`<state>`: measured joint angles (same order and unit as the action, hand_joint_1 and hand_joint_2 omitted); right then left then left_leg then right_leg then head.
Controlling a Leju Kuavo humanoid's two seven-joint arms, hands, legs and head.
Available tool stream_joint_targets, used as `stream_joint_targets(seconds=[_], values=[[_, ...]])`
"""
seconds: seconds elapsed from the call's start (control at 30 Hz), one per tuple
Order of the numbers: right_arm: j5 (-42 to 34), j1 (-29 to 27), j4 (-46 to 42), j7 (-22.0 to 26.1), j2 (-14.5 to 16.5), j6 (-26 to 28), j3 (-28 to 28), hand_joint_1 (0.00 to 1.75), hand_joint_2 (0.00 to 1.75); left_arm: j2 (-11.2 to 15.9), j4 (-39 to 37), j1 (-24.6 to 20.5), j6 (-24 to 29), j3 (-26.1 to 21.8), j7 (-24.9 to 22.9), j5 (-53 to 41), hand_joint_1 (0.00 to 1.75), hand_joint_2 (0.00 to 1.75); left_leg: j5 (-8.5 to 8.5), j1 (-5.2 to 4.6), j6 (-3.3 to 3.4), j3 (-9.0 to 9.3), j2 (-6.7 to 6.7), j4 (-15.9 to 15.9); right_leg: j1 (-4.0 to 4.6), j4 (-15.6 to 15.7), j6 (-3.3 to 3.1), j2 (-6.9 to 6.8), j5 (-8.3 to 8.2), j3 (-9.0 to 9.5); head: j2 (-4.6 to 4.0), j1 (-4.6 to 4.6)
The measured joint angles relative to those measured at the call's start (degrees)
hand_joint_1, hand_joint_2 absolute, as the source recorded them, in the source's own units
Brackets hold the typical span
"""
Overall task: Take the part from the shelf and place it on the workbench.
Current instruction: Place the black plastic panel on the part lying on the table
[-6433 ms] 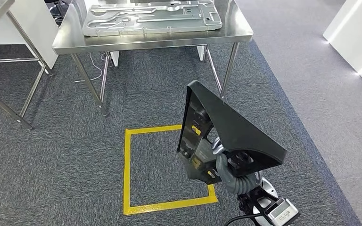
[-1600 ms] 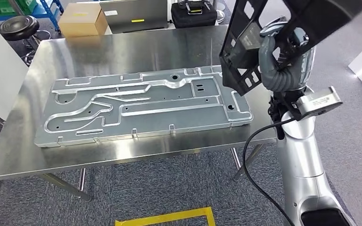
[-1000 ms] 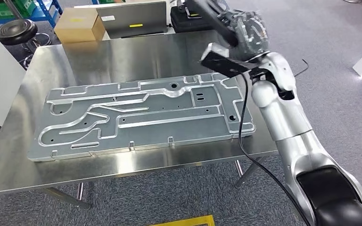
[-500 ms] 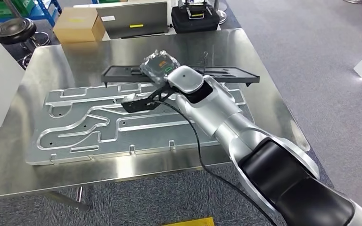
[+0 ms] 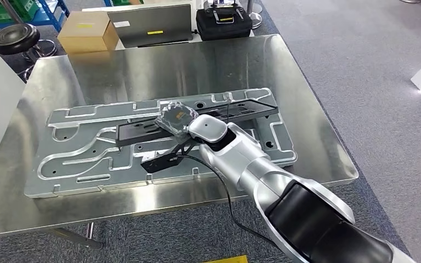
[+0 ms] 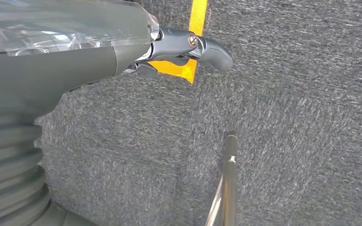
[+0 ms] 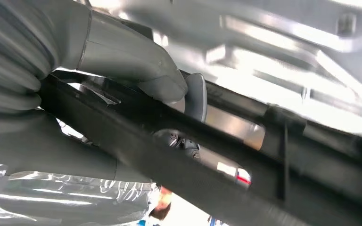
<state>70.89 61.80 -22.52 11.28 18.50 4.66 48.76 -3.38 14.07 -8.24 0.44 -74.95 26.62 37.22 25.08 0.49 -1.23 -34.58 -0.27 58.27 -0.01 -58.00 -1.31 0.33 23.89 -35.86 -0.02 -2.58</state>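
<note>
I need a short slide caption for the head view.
Right robot hand holds black part over grey metal plate on workbench.

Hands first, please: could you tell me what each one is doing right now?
Left hand: holds nothing; open or closed cannot be told.
Right hand: grips the long black plastic part.

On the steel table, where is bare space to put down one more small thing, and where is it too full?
Bare steel lies along the table far side, beyond the aluminium plate, and in a strip at its right edge. A thinner strip runs along the near edge. The middle is crowded: the plate covers it, with the black part and the right hand above.
</note>
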Motion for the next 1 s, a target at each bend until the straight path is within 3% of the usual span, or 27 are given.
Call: stream_joint_targets(seconds=[0.07,0.13,0.17,0.2,0.23,0.27,0.33,0.4,0.47,0.53,0.63,0.67,0.7,0.73,0.8,0.87,1.0], values=[[0.5,-1.5,0.7,-0.2,0.1,0.6,0.5,1.75,1.75,-0.1,0.0,0.0,0.0,0.0,0.5,0.0,0.00,1.75,2.73,0.19,-0.49,-1.79,0.03,4.4,-0.22,0.5,-0.46,-0.06,-0.09,0.48,0.00,0.00],[0.8,-3.2,1.6,-0.4,0.0,1.0,1.0,1.75,1.75,-0.1,0.0,0.0,0.0,0.0,1.1,0.0,0.00,1.75,6.20,0.27,-0.89,-5.33,0.04,12.1,-0.19,0.5,-0.67,-0.08,0.01,0.61,0.00,0.00],[0.9,-4.2,2.0,-0.4,-0.1,1.4,1.2,1.31,1.31,-0.1,0.0,0.1,0.0,0.0,1.3,0.0,0.00,1.75,6.93,0.34,-1.05,-6.71,0.04,14.8,-0.19,0.5,-0.70,-0.06,0.07,0.65,0.00,0.00],[0.9,-5.1,2.4,-0.4,-0.2,2.0,1.3,0.87,0.87,-0.1,0.0,0.2,0.0,0.1,1.5,0.0,0.00,1.75,6.58,0.44,-1.18,-7.19,0.05,15.6,-0.22,0.4,-0.67,-0.02,0.13,0.67,0.00,0.00],[0.9,-5.9,2.7,-0.4,-0.4,2.5,1.4,0.44,0.44,-0.1,0.0,0.2,0.0,0.1,1.6,0.0,0.00,1.75,5.12,0.57,-1.26,-6.50,0.06,14.0,-0.27,0.3,-0.57,0.06,0.22,0.69,0.00,0.00],[0.9,-6.4,3.0,-0.4,-0.6,3.0,1.4,0.00,0.00,-0.1,0.0,0.2,-0.1,0.2,1.7,0.0,0.00,1.75,3.00,0.74,-1.32,-4.82,0.09,10.4,-0.34,0.1,-0.39,0.15,0.39,0.71,0.00,0.00],[0.9,-7.1,3.4,-0.5,-1.0,3.8,1.4,0.00,0.00,-0.2,0.0,0.1,-0.2,0.3,1.7,0.0,0.00,1.75,0.25,0.80,-1.12,-1.17,0.10,3.0,-0.30,-0.5,0.18,0.33,0.80,0.63,0.00,0.01],[0.8,-7.6,3.8,-0.7,-1.3,4.2,1.4,0.00,0.00,-0.2,0.0,-0.1,-0.3,0.3,1.6,0.0,0.00,1.75,0.04,0.58,-0.48,0.22,0.05,0.4,-0.16,-0.8,0.77,0.45,0.95,0.58,0.00,0.01],[0.7,-7.9,4.2,-0.9,-1.7,4.3,1.4,0.00,0.00,-0.2,0.0,-0.1,-0.3,0.3,1.5,0.0,0.00,0.87,-0.11,0.52,0.36,0.31,0.08,0.2,-0.20,-0.7,1.36,0.53,0.94,0.64,0.00,0.01],[0.6,-8.0,4.4,-1.2,-1.9,4.1,1.4,0.00,0.00,-0.2,0.0,-0.2,-0.5,0.3,1.5,0.0,0.00,0.00,-0.39,0.62,1.14,0.45,0.27,-0.1,-0.31,-2.5,1.97,0.42,2.32,-0.01,0.00,0.02],[0.4,-8.0,4.6,-1.6,-2.1,4.1,1.4,0.00,0.00,-0.2,0.0,-0.3,-0.6,0.3,1.5,0.0,0.00,0.00,-0.54,0.58,1.80,0.47,0.54,-0.2,-0.40,-12.4,2.55,0.23,7.65,-4.36,0.00,0.02],[0.2,-8.1,4.7,-1.7,-2.2,4.4,1.4,0.00,0.00,-0.2,0.0,-0.3,-0.6,0.3,1.5,0.0,0.00,0.00,-0.54,0.53,1.85,0.45,0.59,-0.2,-0.41,-15.5,2.62,0.21,8.75,-5.73,0.00,0.02],[-0.1,-8.1,4.8,-1.8,-2.3,5.0,1.4,0.00,0.00,-0.2,0.0,-0.2,-0.6,0.3,1.5,0.0,0.00,0.00,-0.55,0.49,1.88,0.44,0.60,-0.2,-0.40,-16.8,2.60,0.20,8.81,-6.25,0.00,0.02],[-0.5,-8.2,4.8,-1.9,-2.3,5.8,1.3,0.00,0.00,-0.2,0.0,-0.2,-0.6,0.3,1.5,0.0,0.00,0.00,-0.55,0.44,1.89,0.45,0.58,-0.2,-0.38,-15.8,2.48,0.19,7.80,-5.64,0.00,0.02],[-1.8,-8.1,4.7,-1.5,-2.5,8.4,0.6,0.00,0.00,-0.2,0.0,-0.2,-0.8,0.3,1.5,0.0,0.00,0.00,-0.58,0.35,1.83,0.45,0.50,-0.1,-0.23,-8.6,1.82,0.21,4.21,-1.80,0.00,0.02],[-3.9,-8.0,4.2,-0.4,-2.7,12.4,-0.9,0.00,0.00,-0.4,0.0,-0.2,-1.0,0.3,1.5,0.0,0.00,0.00,-0.61,0.11,1.52,0.29,0.46,0.1,0.06,-2.2,1.19,0.21,2.14,1.38,0.00,0.02],[-9.9,-8.0,0.6,4.5,-4.0,22.0,-6.1,0.00,0.00,-0.6,0.0,0.0,-1.2,0.3,1.5,0.0,0.00,0.00,-0.58,0.10,0.35,0.07,0.45,0.1,0.08,-0.2,0.48,0.16,1.55,2.03,0.00,0.01]])
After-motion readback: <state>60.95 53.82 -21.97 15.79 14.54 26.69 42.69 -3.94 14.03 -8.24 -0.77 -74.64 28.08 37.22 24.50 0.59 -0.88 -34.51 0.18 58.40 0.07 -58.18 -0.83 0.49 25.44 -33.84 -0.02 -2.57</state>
